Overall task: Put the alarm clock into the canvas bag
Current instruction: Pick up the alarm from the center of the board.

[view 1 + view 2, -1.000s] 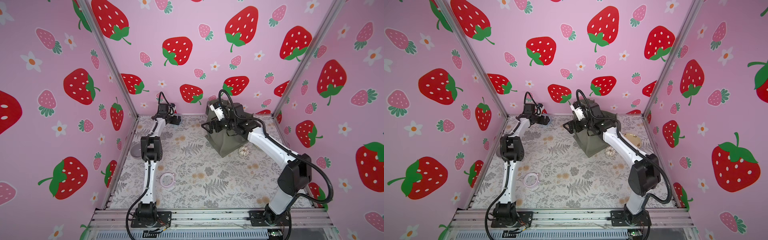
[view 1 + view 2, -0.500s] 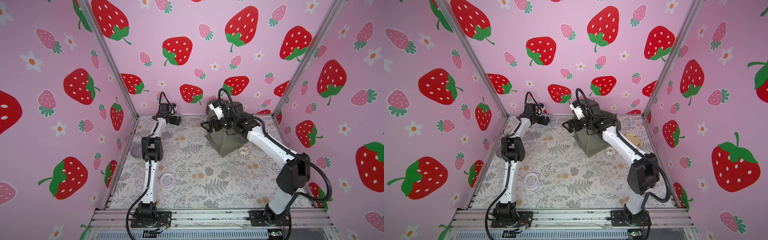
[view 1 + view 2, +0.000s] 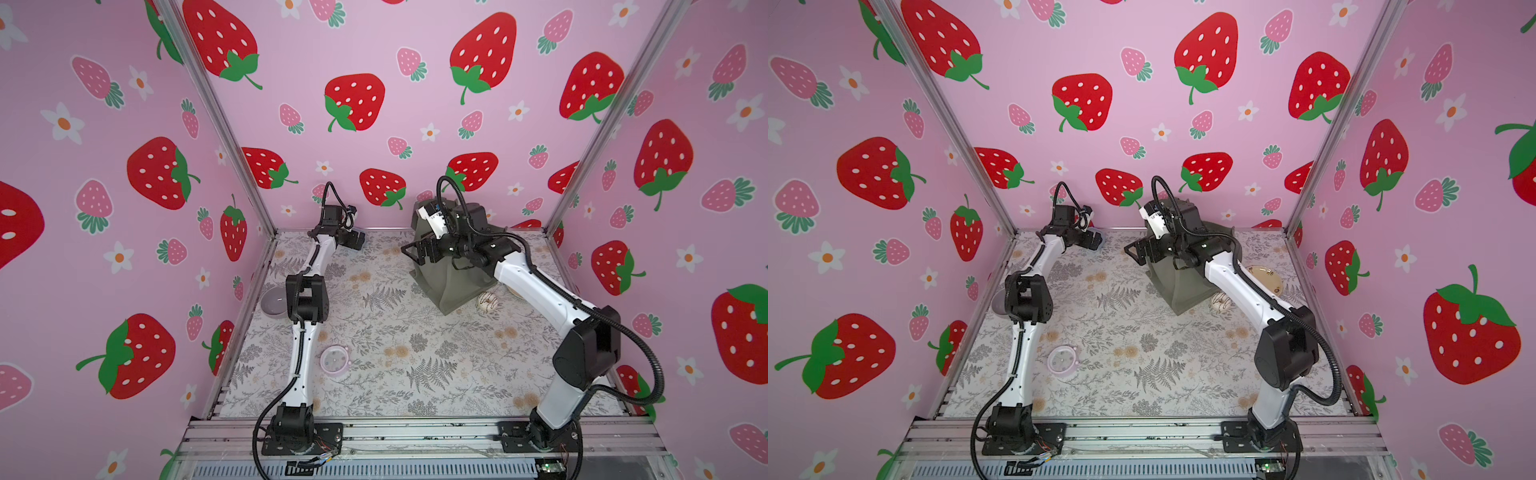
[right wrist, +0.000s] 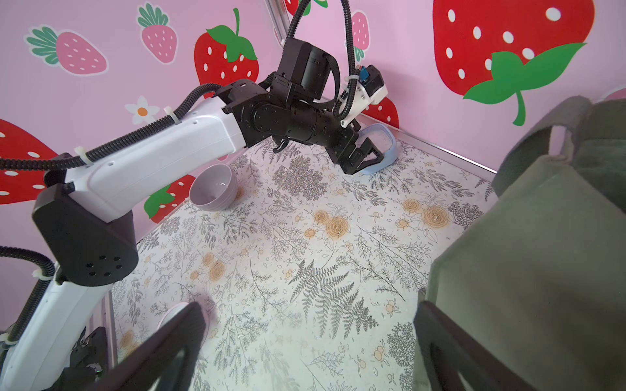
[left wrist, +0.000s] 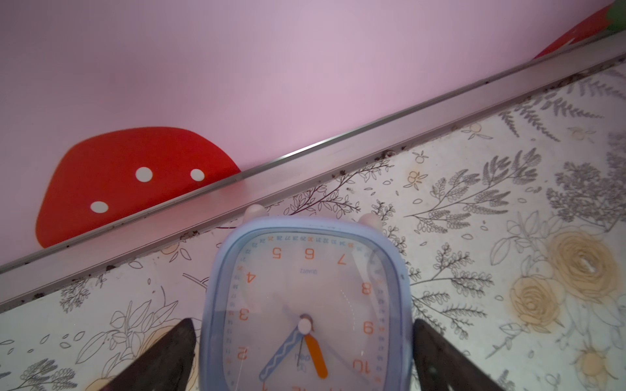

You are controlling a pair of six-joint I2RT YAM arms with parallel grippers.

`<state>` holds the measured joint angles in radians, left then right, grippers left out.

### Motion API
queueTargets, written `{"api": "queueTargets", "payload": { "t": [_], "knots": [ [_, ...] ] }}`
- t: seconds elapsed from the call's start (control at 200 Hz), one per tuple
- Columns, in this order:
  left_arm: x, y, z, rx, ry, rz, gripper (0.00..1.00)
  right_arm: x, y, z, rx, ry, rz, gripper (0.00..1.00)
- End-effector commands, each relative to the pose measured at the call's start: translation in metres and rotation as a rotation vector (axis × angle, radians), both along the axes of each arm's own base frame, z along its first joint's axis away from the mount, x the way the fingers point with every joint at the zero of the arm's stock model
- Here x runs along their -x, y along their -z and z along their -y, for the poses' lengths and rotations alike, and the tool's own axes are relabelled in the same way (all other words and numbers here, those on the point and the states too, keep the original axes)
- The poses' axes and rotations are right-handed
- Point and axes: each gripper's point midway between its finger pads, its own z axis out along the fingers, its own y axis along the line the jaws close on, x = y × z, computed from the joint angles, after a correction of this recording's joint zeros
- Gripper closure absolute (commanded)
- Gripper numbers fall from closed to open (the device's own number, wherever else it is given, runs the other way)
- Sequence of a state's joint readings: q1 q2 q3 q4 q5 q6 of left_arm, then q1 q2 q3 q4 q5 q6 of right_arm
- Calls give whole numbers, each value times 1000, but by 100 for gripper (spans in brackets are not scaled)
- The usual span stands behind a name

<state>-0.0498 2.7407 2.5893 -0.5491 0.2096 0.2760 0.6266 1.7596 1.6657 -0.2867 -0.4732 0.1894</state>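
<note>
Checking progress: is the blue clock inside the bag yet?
No, the blue clock sits on the table by the back wall, between the open fingers of the left gripper.

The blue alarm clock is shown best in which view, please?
The left wrist view: the blue alarm clock fills much of the frame, numerals and hands legible, inside the open left gripper. The right wrist view shows it small, partly behind that gripper. In both top views the gripper almost hides it.

On the table (image 3: 386, 328) we find the alarm clock (image 5: 305, 304) at eleven o'clock, just before the back rail (image 5: 305, 159), the canvas bag (image 3: 449, 286) at one o'clock, a small ball (image 3: 488, 301) just beside it at its four o'clock, a bowl (image 3: 272, 301) at nine o'clock, a round disc (image 3: 334, 360) at eight o'clock.
</note>
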Motion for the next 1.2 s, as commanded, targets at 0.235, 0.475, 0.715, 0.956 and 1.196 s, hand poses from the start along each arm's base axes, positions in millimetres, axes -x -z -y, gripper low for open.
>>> {"api": "queueTargets", "payload": {
  "t": [0.235, 0.475, 0.715, 0.956, 1.196],
  "knots": [
    [10, 12, -1, -19, 3, -63, 0, 6, -30, -2, -46, -20, 39, 0],
    [10, 13, 1, -15, 16, -64, 4, 6, -34, -3, -52, -18, 47, 0],
    [8, 7, 8, 41, 31, -7, 19, 5, -31, -3, -44, -16, 41, 0],
    [19, -46, 23, 103, 82, 66, 24, 7, -29, 5, -32, 3, 46, 0],
    [63, -91, 45, 139, 166, 153, 27, 14, -24, 8, -40, 7, 9, 0]
  ]
}}
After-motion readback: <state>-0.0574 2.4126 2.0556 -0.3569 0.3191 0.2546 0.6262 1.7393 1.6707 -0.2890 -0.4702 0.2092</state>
